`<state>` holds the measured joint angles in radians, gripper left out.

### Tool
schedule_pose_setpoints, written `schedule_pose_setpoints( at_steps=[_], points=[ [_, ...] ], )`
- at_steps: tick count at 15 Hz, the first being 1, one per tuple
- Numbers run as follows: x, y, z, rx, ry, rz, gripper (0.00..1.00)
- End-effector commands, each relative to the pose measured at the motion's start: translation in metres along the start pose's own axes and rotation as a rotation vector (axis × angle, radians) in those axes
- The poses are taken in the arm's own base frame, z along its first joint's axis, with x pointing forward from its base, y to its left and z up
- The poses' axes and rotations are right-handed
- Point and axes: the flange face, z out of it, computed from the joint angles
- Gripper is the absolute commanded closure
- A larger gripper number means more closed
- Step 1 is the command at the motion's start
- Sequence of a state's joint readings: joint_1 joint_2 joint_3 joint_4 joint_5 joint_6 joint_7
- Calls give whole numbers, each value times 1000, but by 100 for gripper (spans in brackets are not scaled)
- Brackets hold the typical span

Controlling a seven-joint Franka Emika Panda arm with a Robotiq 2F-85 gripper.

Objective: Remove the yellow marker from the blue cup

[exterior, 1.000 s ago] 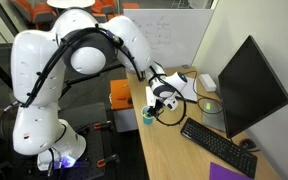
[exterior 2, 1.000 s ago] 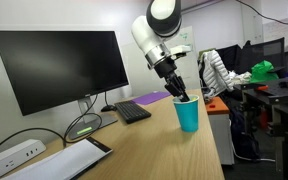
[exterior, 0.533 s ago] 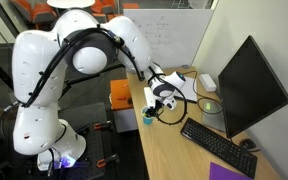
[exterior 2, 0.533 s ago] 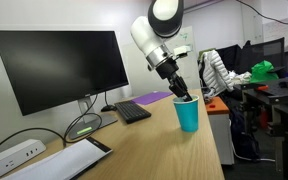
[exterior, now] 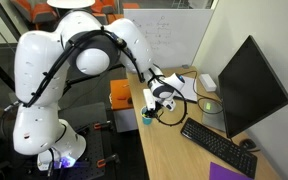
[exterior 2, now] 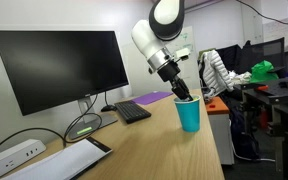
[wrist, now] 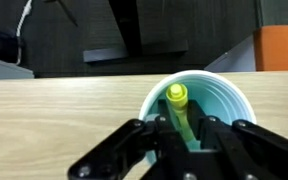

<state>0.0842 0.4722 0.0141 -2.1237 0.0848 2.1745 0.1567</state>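
Flanking the yellow marker (wrist: 178, 100) closely, the gripper (wrist: 184, 128) has its jaws narrow inside the blue cup (wrist: 229, 95); whether they pinch cannot be told. Between them the marker stands nearly upright, its end pointing up out of the mouth. The cup rests on the wooden desk (wrist: 64, 110).

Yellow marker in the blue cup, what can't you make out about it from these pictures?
Wrist view: the lower end of the yellow marker is hidden by the fingers of the tool. Whether they already pinch it cannot be told.
In an exterior view, the wall of the blue cup and the tool above it hide most of the marker.
In an exterior view, the blue cup is too small to show the marker clearly.
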Motion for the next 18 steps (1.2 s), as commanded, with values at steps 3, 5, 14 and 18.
schedule_pose_setpoints(
  at_steps=[3, 5, 14, 18],
  points=[
    [2, -1, 1, -25, -30, -48, 79],
    [2, -2, 0, -22, -33, -52, 94],
    [2, 3, -22, -3, -4, -45, 96],
    [-8, 12, -43, 34, -10, -47, 96]
  ],
)
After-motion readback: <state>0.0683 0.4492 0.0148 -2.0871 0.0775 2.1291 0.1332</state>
